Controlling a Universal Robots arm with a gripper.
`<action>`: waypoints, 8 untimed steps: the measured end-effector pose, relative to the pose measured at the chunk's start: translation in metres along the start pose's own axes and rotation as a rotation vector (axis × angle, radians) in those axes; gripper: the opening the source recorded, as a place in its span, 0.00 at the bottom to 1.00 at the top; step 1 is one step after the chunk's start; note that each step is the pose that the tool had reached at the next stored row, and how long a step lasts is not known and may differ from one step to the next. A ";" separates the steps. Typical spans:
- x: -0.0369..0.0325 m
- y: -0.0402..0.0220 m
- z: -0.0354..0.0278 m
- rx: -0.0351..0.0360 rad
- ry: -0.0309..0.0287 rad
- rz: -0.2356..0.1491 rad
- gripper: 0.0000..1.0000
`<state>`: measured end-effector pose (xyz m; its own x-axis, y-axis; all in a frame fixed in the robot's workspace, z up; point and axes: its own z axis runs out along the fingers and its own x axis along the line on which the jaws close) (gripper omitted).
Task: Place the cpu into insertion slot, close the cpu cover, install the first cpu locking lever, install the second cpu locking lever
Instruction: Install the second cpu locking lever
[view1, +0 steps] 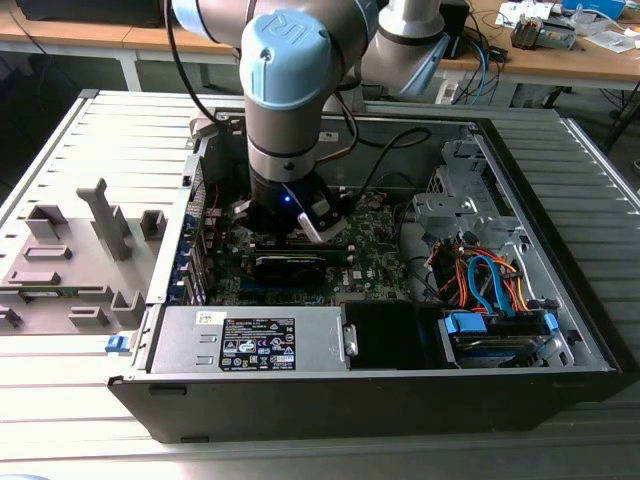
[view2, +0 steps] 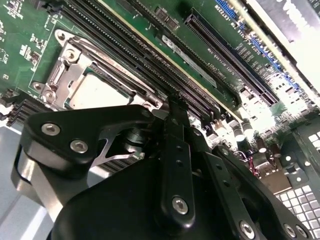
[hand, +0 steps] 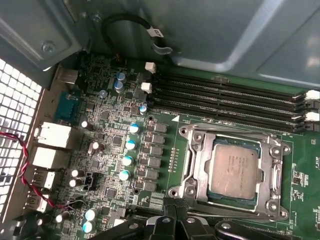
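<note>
The cpu (hand: 235, 172) lies flat in the insertion slot (hand: 186, 136), its silver-grey top facing up; the pin field is hidden under it. The silver cpu cover (hand: 200, 167) lies down around the chip's edges. Thin metal levers run along two sides of the socket; I cannot tell whether they are latched. My gripper (hand: 170, 212) hovers just off one corner of the socket, shut with nothing in it. In the second wrist view the gripper (view2: 172, 102) points at the board beside the cpu (view2: 97, 92). In the exterior view the gripper (view1: 290, 215) is down inside the open computer case.
Long black memory slots (hand: 230, 97) run beside the socket. Capacitors (hand: 127, 160) and rear ports (hand: 50, 135) stand on its other side. The power supply (view1: 250, 340), a black card (view1: 290, 265) and cables (view1: 480, 280) crowd the case. A grey fixture tray (view1: 70, 260) lies at the exterior view's left.
</note>
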<state>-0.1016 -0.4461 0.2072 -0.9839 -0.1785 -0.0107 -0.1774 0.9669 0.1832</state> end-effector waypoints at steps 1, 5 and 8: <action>-0.0001 0.0010 0.0007 -0.0011 0.0000 -0.001 0.11; -0.0007 0.0034 0.0029 -0.0048 -0.0002 -0.004 0.11; -0.0008 0.0043 0.0042 -0.0070 0.0000 -0.006 0.11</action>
<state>-0.1016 -0.4410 0.2039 -0.9828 -0.1842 -0.0119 -0.1830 0.9646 0.1900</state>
